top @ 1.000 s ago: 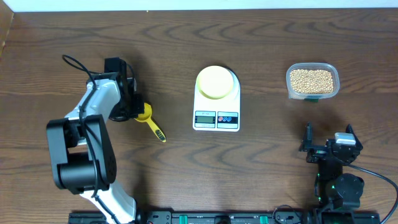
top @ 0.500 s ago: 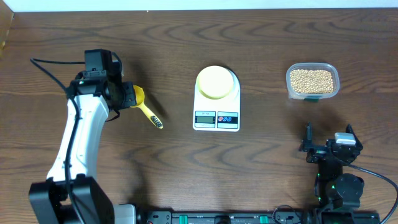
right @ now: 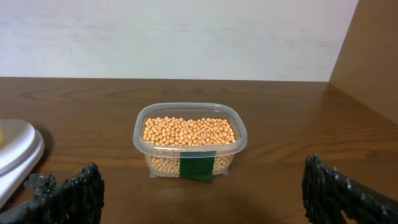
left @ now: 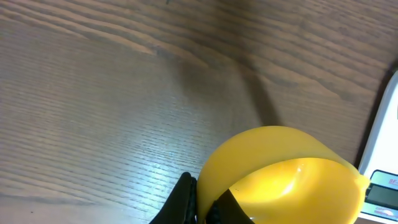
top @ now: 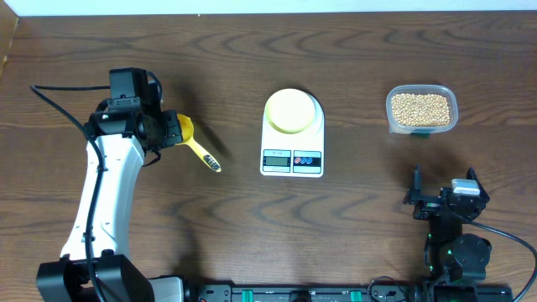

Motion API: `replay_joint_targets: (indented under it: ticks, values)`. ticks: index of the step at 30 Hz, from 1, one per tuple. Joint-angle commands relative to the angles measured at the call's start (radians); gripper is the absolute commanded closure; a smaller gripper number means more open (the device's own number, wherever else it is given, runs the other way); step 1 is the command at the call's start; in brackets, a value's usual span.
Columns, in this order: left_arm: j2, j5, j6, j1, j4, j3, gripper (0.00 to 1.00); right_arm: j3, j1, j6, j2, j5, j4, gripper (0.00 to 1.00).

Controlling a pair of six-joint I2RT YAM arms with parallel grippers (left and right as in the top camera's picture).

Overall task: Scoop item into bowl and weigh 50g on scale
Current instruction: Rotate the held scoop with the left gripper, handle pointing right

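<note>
My left gripper is shut on the rim of a bright yellow scoop, left of the scale; the scoop's handle points toward the front right. In the left wrist view the black fingers pinch the scoop's wall, and its cup looks empty. The white scale carries the pale yellow-green bowl on its platform. Tan beans fill a clear tub at the back right. My right gripper stands open near the front edge, facing the tub with nothing between its fingers.
The scale's edge shows at the right of the left wrist view and its platform at the left of the right wrist view. A wall closes the table's far side. A wooden side panel stands at the right.
The left arm has stretched out and swung left and toward the back, carrying the scoop with it. The right arm, bowl, scale and tub have not moved.
</note>
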Motion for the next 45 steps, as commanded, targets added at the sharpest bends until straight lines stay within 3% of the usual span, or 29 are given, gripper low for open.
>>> replay_joint_targets:
  ticks: [1,45]
  values:
    - [-0.017,0.058,-0.010,-0.001,-0.003,-0.004,0.92,-0.001,0.004,-0.002,-0.008,0.011,-0.004,0.01]
    - [-0.017,0.095,-0.066,0.000,-0.070,-0.004,0.92,-0.001,0.004,-0.002,-0.008,0.011,-0.004,0.01]
